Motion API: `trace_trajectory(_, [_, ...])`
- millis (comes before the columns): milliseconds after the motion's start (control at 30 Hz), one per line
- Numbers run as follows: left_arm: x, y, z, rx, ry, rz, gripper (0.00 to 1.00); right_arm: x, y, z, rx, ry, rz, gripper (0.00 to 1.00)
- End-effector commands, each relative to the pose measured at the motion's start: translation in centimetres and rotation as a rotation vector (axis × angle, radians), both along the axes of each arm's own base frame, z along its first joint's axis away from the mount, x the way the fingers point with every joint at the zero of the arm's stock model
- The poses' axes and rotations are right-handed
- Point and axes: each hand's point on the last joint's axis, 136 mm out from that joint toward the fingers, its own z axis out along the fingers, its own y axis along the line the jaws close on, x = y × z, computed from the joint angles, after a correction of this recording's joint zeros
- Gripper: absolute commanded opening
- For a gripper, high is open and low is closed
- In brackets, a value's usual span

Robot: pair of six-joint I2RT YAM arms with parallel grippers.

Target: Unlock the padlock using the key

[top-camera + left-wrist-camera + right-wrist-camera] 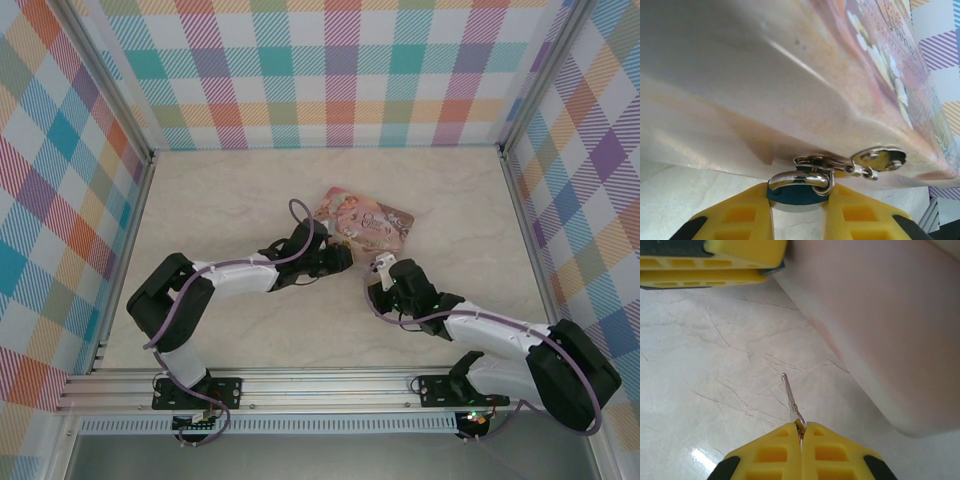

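My left end effector (799, 212) was clamped on the padlock (796, 196), one yellow finger on either side of its teal body. The silvery shackle (799, 178) hung hooked through the clasp (875, 159) on the edge of the pink tin (790, 75). My right end effector (801, 434) was shut on the bow of the key (790, 392). The thin blade stuck out past the fingertips, slanting up and to the left over the worktop (705, 370) and touching nothing. From the right wrist, the left end effector sat in the far upper left corner, well apart from the key's tip.

I could not see the keyway in any view, so I could not tell which face of the body carried it. I judged the step in hand to be bringing the blade to the lock. To do that well I needed the left grip firm enough that the body would not swing on the clasp. The blade had to line up with the keyway before any push, and the approach had to be slow and straight. So little of the key was pinched that I reckoned a sideways nudge could twist it in my fingers or flick it out
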Motion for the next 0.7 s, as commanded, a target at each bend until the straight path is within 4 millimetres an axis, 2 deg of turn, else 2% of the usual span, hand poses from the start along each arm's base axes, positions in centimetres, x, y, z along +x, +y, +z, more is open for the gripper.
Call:
trace_trajectory(0, [-0.1,-1.7,4.1,-0.093,-0.028,-0.013,0.24,1.6,1.6,2.4,0.018,-0.105,0.027,0.0])
trace_trajectory(233, [-0.5,-2.0,4.1,-0.104,0.007,-0.008,0.23,2.3,2.2,2.7,-0.013,-0.15,0.045,0.0])
trace_trajectory(667, [-0.8,-2.4,4.3,-0.117,0.036,-0.008,0.22,3.2,2.2,2.8,-0.032,-0.195,0.031,0.0])
